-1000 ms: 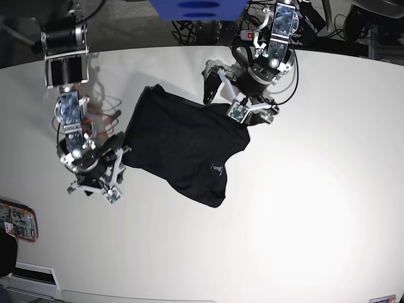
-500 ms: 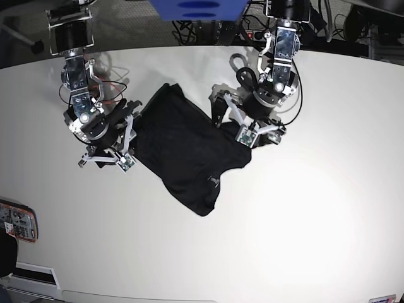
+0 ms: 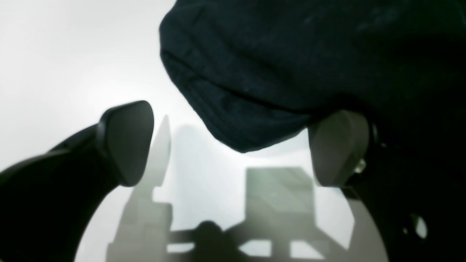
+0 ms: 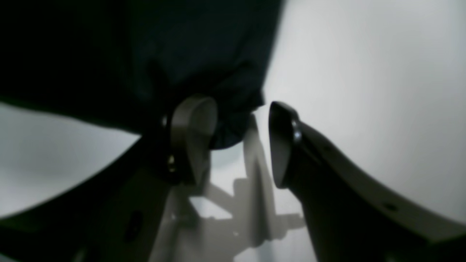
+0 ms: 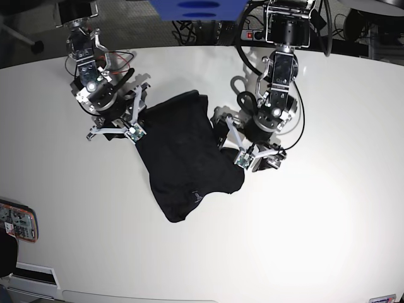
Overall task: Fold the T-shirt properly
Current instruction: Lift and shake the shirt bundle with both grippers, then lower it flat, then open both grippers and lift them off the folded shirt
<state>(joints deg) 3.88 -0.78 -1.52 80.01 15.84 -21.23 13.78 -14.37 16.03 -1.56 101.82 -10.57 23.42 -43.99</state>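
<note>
The black T-shirt (image 5: 186, 154) lies bunched on the white table (image 5: 328, 214), running from back centre toward the front. My right gripper (image 5: 137, 113) is at the shirt's back-left edge. In the right wrist view this gripper (image 4: 240, 142) stands open: cloth drapes over one fingertip (image 4: 193, 134), and a corner of the shirt (image 4: 204, 54) hangs into the gap, unpinched. My left gripper (image 5: 232, 144) is at the shirt's right edge. It (image 3: 233, 145) is wide open, with a hemmed fold of the T-shirt (image 3: 255, 83) above the gap and draped over one finger (image 3: 338, 149).
An orange-framed device (image 5: 16, 222) lies at the table's left front edge. A blue object (image 5: 196, 7) hangs over the back edge, with cables behind it. The table's curved front edge (image 5: 189, 297) runs along the bottom.
My right gripper has swung from the front left to the back, and my left gripper has come forward. The shirt has turned with them, its lower end swinging left.
</note>
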